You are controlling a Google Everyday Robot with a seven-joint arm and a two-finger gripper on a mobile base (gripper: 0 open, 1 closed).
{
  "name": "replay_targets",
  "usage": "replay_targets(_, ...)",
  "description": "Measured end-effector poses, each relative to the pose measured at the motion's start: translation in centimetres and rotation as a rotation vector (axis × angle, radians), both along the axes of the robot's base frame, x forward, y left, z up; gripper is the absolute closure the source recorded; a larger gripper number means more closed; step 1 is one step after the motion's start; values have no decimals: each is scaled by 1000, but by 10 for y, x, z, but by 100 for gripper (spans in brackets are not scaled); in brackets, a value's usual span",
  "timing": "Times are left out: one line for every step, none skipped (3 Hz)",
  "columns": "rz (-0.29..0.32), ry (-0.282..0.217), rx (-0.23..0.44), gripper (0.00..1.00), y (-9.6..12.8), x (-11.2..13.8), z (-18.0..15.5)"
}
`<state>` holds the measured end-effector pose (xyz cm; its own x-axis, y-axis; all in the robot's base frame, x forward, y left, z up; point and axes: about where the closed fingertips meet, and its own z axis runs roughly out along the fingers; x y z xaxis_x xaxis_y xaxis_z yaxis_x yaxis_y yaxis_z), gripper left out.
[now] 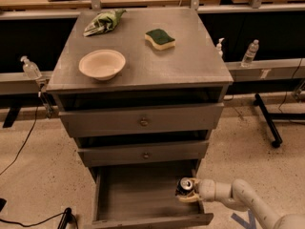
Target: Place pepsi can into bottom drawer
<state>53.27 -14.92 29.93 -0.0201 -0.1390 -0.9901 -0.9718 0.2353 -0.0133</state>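
My gripper [186, 192] reaches in from the lower right on its white arm [240, 198] and clasps the pepsi can [185, 184], the jaws closed around the can's sides. The can sits tilted in my hold, its silver top facing up and toward the camera. It is at the right-hand side of the bottom drawer [136, 197], near the drawer's right wall. I cannot tell whether its base touches the drawer floor.

The bottom drawer stands pulled well out from the grey cabinet [209, 70], its shallow tray open to view. Above it, the middle drawer [114, 154] and the top drawer [105, 123] are each pulled out a little way, and each carries a small round knob.

On the cabinet top, a pale bowl [102, 64] rests near the front left. A green-topped sponge [160, 38] lies toward the right, and a crumpled green bag [104, 22] lies at the back left. A clear plastic bottle [250, 53] stands on the ledge behind the cabinet, to the right.
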Motion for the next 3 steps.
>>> replay_targets(0,78,-18,100,28,-3,-39)
replay_targets(-20,122,-69,100,92,8,-49)
replay_targets(-23,119,-76,100,96,9,-50)
